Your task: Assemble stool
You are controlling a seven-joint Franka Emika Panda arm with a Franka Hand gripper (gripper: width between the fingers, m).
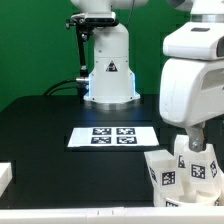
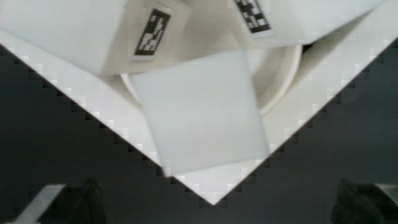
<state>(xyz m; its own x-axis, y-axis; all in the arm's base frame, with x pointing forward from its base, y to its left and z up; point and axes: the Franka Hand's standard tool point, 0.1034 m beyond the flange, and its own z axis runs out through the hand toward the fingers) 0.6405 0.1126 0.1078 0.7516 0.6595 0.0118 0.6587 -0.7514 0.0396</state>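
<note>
The stool's white parts lie bunched at the front of the exterior view's right. Tagged chunky legs (image 1: 163,172) (image 1: 203,165) stand there on the round seat. My gripper (image 1: 190,140) hangs just above them, its white hand hiding what lies behind. In the wrist view a standing leg's flat end hides part of the round seat's curved rim (image 2: 285,75), and two tagged pieces (image 2: 157,30) sit beyond it. A white pointed corner (image 2: 214,190) reaches toward my gripper (image 2: 222,205). The dark fingertips (image 2: 80,203) stand wide apart, open, with nothing between them.
The marker board (image 1: 112,137) lies flat mid-table. The arm's white base (image 1: 108,70) stands at the back with a cable beside it. A white block (image 1: 5,178) sits at the exterior view's left edge, and a pale strip (image 1: 60,215) runs along the front.
</note>
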